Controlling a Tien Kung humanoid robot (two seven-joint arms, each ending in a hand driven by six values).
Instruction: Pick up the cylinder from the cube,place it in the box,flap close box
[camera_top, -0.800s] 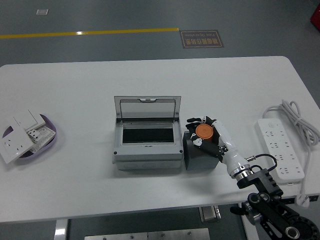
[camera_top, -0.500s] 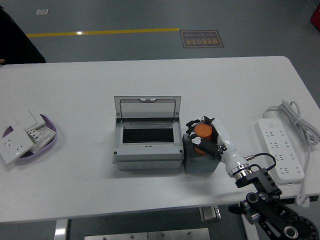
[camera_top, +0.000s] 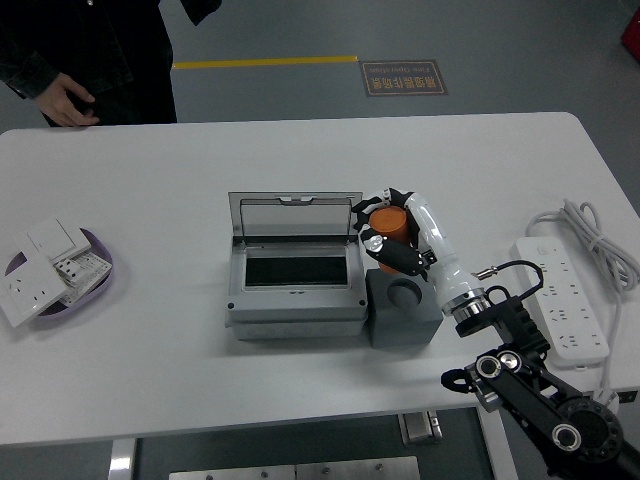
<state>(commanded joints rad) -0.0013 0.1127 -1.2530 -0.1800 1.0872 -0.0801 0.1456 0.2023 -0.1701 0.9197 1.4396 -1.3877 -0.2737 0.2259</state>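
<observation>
My right hand (camera_top: 385, 232) is shut on the orange cylinder (camera_top: 390, 224) and holds it in the air above the dark grey cube (camera_top: 402, 310), just right of the box's open lid. The cube's top shows a round socket. The grey box (camera_top: 292, 283) stands open at the table's middle, its lid (camera_top: 294, 215) tilted up at the back and a dark opening inside. My left hand does not show.
A purple dish (camera_top: 95, 282) with white switch plates sits at the left edge. A white power strip (camera_top: 561, 296) with its coiled cable lies at the right. A person in dark clothes stands at the far left, one hand (camera_top: 65, 102) resting on the table's far edge.
My right hand has lifted the orange cylinder off the cube and carried it up and slightly left. A person has stepped into view at the far left.
</observation>
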